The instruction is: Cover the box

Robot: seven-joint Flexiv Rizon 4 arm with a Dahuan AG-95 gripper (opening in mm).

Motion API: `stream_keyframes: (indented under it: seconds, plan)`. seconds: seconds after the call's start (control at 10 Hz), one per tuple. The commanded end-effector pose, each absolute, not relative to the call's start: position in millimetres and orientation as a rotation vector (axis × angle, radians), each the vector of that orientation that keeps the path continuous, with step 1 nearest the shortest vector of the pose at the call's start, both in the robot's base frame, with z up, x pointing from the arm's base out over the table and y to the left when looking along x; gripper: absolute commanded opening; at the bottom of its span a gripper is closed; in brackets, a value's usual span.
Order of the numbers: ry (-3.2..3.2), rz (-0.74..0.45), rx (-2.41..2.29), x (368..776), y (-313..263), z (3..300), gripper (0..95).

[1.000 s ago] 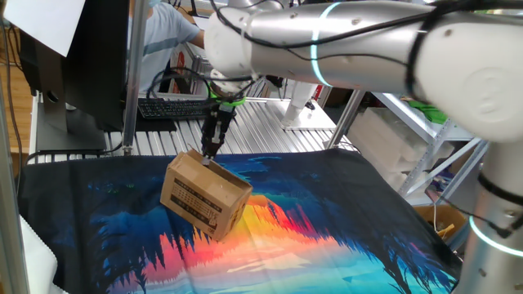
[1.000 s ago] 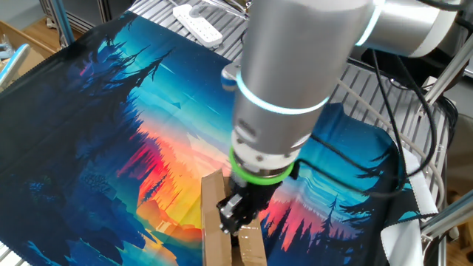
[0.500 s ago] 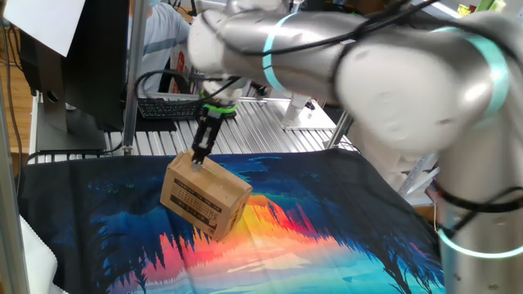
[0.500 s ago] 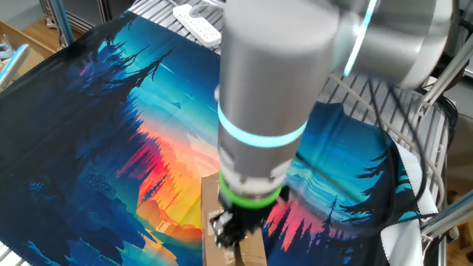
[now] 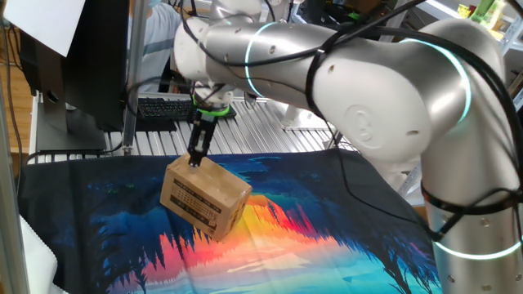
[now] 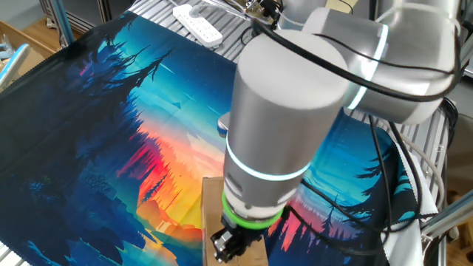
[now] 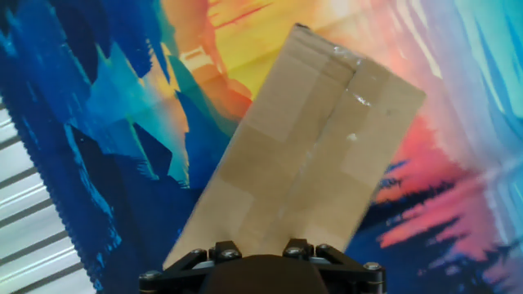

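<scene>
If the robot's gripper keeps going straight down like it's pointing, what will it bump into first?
Most likely the box. The gripper points straight down at the box's top near its far end, and the hand view shows the closed flaps right below. It may already be touching; the pictures cannot settle that.

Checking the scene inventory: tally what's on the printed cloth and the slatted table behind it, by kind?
Cardboard box: 1
Keyboard: 1
White power strip: 1
Total: 3
</scene>
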State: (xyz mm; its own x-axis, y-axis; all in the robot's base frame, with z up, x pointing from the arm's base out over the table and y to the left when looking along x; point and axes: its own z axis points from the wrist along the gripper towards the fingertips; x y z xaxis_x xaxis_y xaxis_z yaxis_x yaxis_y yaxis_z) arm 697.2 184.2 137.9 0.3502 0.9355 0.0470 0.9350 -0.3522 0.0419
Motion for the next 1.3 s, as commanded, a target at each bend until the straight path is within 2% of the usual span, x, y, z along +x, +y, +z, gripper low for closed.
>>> stream_keyframes:
  seconds: [0.1,0.3,0.4,0.6,0.7,1.0,1.3]
  plan:
    - [1.805,0.12,2.579,697,181,125,38.0]
    - [1.872,0.101,2.591,696,179,125,38.0]
    - [1.9,0.099,2.602,695,178,130,57.0]
    - [2.034,0.109,2.637,684,182,183,57.0]
    - [2.102,0.092,2.597,682,184,192,57.0]
    - [2.498,0.102,2.208,682,185,193,57.0]
    - [2.557,0.121,2.138,681,184,193,57.0]
